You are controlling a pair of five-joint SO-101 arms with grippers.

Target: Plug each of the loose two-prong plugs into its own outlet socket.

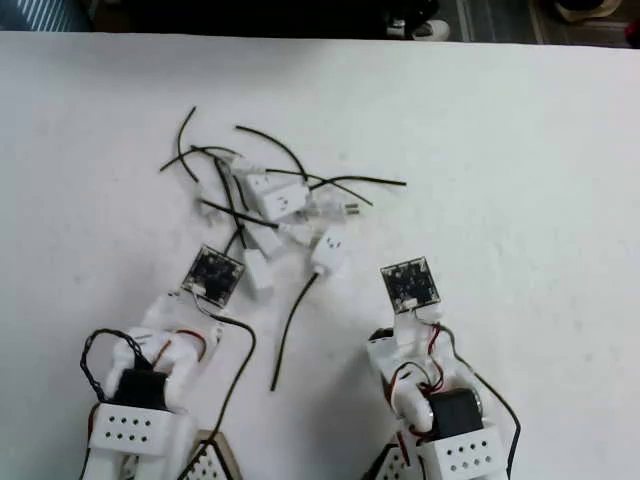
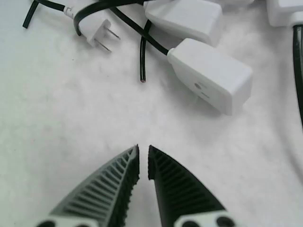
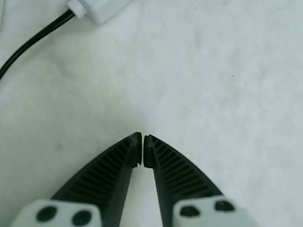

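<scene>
The left claw (image 2: 143, 161) hovered closed and empty over the counter (image 2: 57, 123). A loose two-prong plug (image 2: 99, 34) and an outlet socket (image 2: 210, 75) lay just ahead, apart (prongs aimed roughly toward the socket). The right claw (image 3: 142, 149), likewise closed and empty, sat farther from both.

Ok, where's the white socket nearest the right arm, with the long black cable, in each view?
High view: socket mid-table, on the pile's right side.
Left wrist view: probably the socket cut off at a corner.
Right wrist view: socket at the edge, ahead of the right end effector.
Shared landmark: its black cable, trailing toward the arms.
</scene>
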